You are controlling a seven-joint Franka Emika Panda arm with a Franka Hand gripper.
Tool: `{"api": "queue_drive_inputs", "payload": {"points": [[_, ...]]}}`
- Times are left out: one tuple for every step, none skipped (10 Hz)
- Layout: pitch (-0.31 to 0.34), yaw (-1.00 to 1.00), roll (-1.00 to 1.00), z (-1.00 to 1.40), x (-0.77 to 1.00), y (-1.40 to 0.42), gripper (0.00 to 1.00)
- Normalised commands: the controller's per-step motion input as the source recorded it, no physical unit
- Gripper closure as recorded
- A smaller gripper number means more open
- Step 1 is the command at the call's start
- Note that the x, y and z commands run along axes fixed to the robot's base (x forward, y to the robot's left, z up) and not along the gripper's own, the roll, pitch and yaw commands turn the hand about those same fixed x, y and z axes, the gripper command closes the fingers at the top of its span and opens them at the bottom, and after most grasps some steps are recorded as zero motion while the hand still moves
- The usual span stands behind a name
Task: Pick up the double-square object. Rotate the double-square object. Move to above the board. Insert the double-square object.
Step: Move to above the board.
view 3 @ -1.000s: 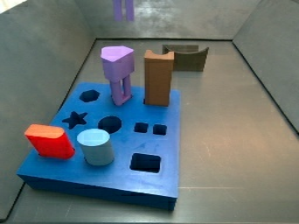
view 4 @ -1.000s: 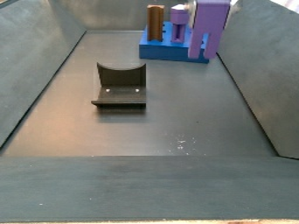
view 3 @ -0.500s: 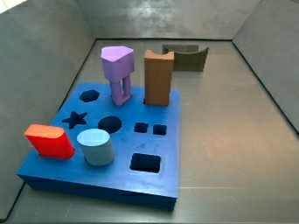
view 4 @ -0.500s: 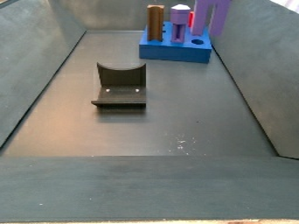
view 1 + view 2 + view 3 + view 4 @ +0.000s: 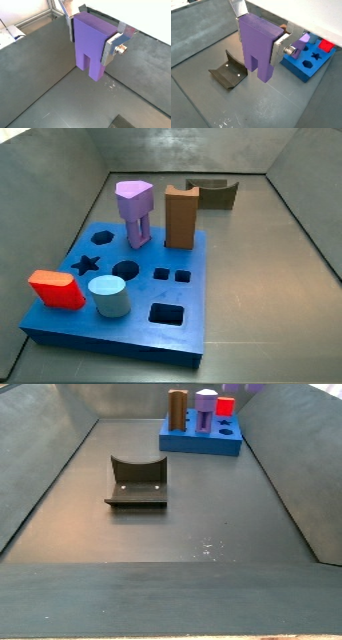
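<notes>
gripper (image 5: 95,34): out of frame in both side views | double-square object (image 5: 258,47): top hid the finger pads | board (image 5: 311,61): partly hidden behind the gripper in a wrist view | fixture (image 5: 121,123): only a corner showed in one wrist view

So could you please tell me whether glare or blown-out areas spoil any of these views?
In both wrist views the background above the gripper holding the double-square object is washed out white; in a side view the board is evenly lit, without glare.
</notes>
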Motion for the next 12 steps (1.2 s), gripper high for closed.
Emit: {"api": "queue_drive_inputs", "payload": {"points": [[0.082,-0.04,-0.02,0.34,0.01,0.04,1.0],[0.267,0.04,0.18,0.01,0.2,-1.0,1.0],[0.253,0.05,0.18,-0.01,0.2,-1.0,1.0],[0.212,0.07,0.15,-0.01,0.21,-1.0,1.0],[0.183,0.03,0.07,0.0,0.21,-1.0,1.0],[0.156,0.02,0.03,-0.01,0.22,-1.0,1.0],[0.148,0.02,0.01,0.0,0.22,-1.0,1.0],[0.143,0.01,0.0,0.0,0.23,-1.0,1.0],[0.143,0.01,0.0,0.0,0.24,-1.0,1.0],[0.143,0.01,0.0,0.01,0.25,-1.0,1.0],[0.139,0.01,0.0,0.01,0.26,-1.0,1.0],[0.139,0.01,0.02,0.02,0.27,-1.0,1.0]]}}
